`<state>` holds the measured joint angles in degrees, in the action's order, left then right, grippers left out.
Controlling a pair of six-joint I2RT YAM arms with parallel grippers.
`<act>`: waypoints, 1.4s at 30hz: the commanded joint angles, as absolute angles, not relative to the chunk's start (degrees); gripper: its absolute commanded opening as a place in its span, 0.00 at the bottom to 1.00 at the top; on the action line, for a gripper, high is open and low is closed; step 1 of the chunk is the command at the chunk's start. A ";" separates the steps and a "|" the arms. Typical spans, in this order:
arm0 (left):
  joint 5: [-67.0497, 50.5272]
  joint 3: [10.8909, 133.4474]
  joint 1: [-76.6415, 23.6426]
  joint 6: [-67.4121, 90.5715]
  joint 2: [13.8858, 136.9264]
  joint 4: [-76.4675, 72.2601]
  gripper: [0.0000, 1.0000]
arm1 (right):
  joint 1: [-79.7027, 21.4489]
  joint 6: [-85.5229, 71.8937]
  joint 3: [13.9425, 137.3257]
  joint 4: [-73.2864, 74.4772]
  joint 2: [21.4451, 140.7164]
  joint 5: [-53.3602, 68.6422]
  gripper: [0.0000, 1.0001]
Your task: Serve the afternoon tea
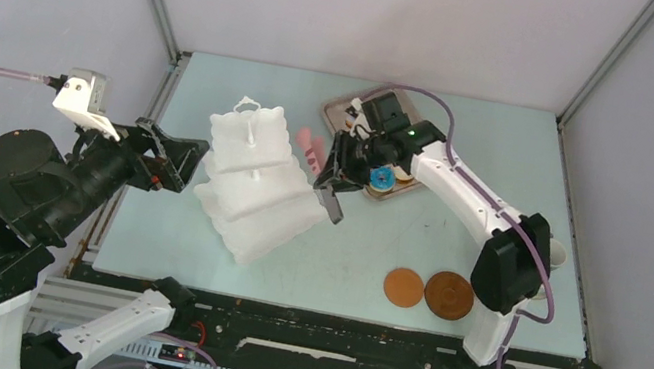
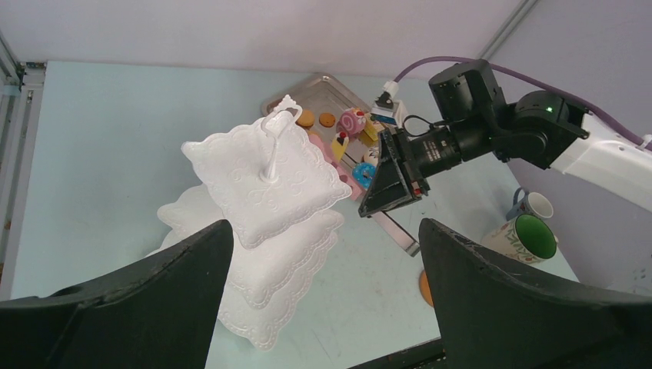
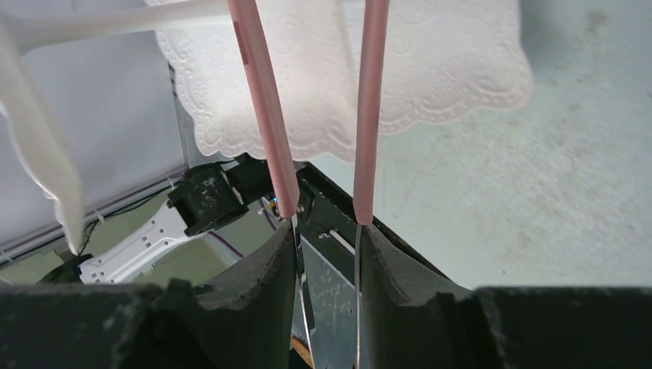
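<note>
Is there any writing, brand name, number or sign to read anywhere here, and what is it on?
No readable text in any view.
green-lined mug: printed pattern on its outside, too small to tell whether it holds letters.
white stand: embossed scrolls only, no words.
pink tongs: plain, no marking seen.
green light on the right arm: a lit dot, no label readable beside it.

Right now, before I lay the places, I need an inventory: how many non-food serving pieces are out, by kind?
round brown coasters: 2
cups (green-lined mug, small white cup): 2
white three-tier scalloped stand: 1
rectangular silver metal tray: 1
pink tongs: 1
Total: 7
</note>
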<state>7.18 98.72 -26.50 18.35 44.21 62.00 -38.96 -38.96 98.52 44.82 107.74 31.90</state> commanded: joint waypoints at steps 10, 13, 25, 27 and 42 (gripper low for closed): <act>7.64 100.35 -26.81 18.82 46.07 61.53 0.98 | -20.36 -31.68 85.04 47.87 91.80 33.13 0.36; 7.43 100.29 -26.81 20.31 46.68 60.86 0.98 | -14.05 -28.58 81.99 49.91 91.10 35.16 0.35; 8.19 99.01 -26.81 23.70 48.01 58.32 0.97 | -0.55 -19.40 76.24 49.02 98.27 45.94 0.37; 8.34 98.13 -26.81 24.00 47.94 57.56 0.97 | -0.53 -18.04 76.19 49.09 100.29 47.14 0.38; 7.47 100.84 -26.81 20.68 51.39 59.48 0.97 | 2.46 -18.29 75.67 44.83 109.05 50.99 0.38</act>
<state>7.33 99.24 -26.50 22.46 51.27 60.58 2.70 -18.85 75.33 46.65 107.94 48.80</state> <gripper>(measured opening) 0.972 0.383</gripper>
